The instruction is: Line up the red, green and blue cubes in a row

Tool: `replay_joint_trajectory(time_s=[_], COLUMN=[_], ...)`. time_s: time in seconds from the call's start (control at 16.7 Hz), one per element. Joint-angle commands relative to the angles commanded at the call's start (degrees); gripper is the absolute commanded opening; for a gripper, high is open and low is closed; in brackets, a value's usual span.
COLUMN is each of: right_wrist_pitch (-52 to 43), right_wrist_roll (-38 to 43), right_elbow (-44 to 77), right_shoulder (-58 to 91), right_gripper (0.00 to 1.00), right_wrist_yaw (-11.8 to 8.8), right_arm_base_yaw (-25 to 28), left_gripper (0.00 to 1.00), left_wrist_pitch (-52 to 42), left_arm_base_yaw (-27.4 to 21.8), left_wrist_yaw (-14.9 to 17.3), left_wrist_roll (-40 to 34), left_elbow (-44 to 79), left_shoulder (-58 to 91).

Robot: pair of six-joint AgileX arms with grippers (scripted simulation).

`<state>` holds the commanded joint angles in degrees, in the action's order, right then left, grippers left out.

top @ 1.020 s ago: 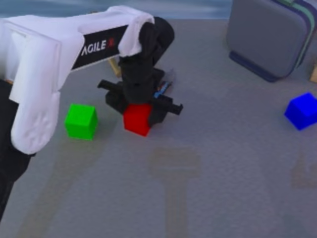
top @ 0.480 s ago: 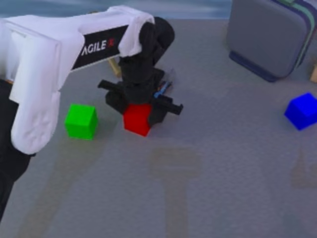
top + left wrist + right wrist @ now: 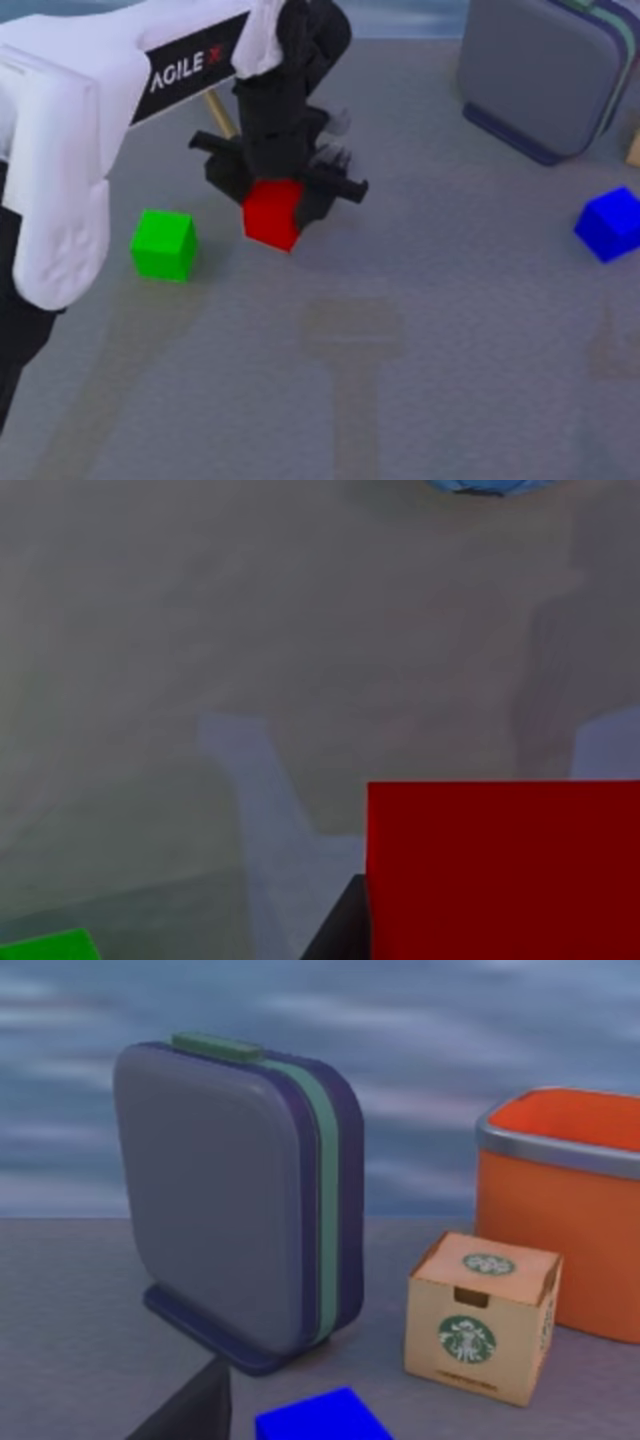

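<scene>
Top view: left tool [image 3: 272, 205] is clamping the red cube [image 3: 272, 213].
The green cube [image 3: 164, 244] is sitting just beside; the blue cube [image 3: 610, 222] is lying far right on the worktop [image 3: 420, 350].

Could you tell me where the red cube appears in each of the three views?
Top view: the red cube sits left of centre, shut in the left claw.
Left wrist view: it fills the lower right corner.
Right wrist view: not in it.
Shared landmark: the green cube, at the left wrist view's bottom edge.
</scene>
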<state>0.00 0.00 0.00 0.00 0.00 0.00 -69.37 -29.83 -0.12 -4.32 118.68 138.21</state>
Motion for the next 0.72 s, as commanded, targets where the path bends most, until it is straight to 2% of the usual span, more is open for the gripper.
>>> replay_joint_trajectory(time_s=[0.18, 0.48, 0.72], right_wrist_pitch=[0.00, 0.00, 0.00], right_wrist_roll=[0.00, 0.00, 0.00], right_elbow=[0.00, 0.00, 0.00], right_shoulder=[0.00, 0.00, 0.00], right_gripper=[1.00, 1.00, 1.00], right_wrist_yaw=[0.00, 0.00, 0.00], right_arm_base_yaw=[0.00, 0.00, 0.00], left_gripper=[0.00, 0.00, 0.00], left_wrist_pitch=[-5.01, -5.40, -3.17], left_arm_base_yaw=[0.32, 0.01, -0.86], left_wrist_yaw=[0.28, 0.27, -0.06], left_wrist_roll=[0.06, 0.04, -5.56], left_elbow=[3.99, 4.30, -2.12], left_shoulder=[-0.96, -1.11, -6.32])
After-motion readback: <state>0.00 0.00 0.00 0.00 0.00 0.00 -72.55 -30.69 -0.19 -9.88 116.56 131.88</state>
